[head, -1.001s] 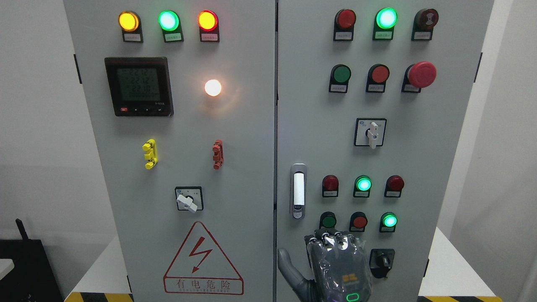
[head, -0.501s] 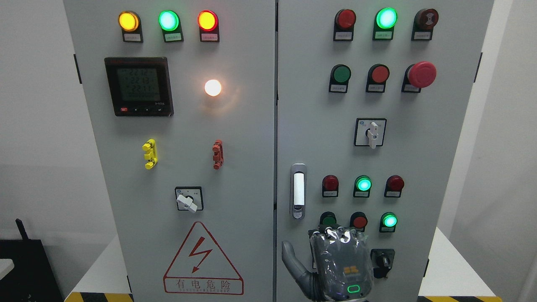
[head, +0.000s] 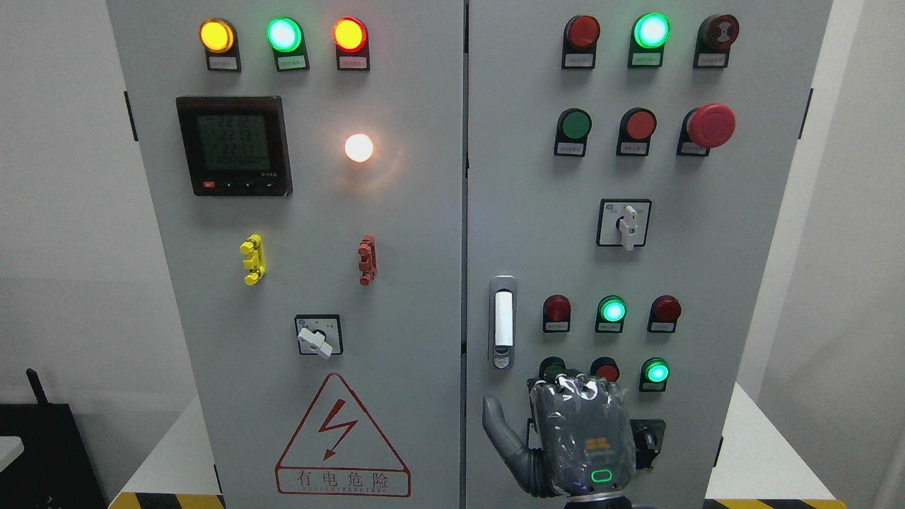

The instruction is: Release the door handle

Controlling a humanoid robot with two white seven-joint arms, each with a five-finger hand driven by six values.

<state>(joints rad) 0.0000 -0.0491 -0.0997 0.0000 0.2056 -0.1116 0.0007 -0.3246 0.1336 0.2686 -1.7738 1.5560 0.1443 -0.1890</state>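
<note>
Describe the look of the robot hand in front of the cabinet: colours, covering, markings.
The right hand is dark grey, its back wrapped in a shiny, crinkled clear plastic film. An orange-yellow logo sits on the back, with a glowing green rounded-rectangle light below it near the wrist. The thumb is smooth grey and jointed. No cables show.

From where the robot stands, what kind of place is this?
Probably an electrical test or training room. A grey double-door control cabinet fills the view, with lit indicator lamps, a digital meter and a red high-voltage warning triangle. The robot's right hand is low on the right door.
</note>
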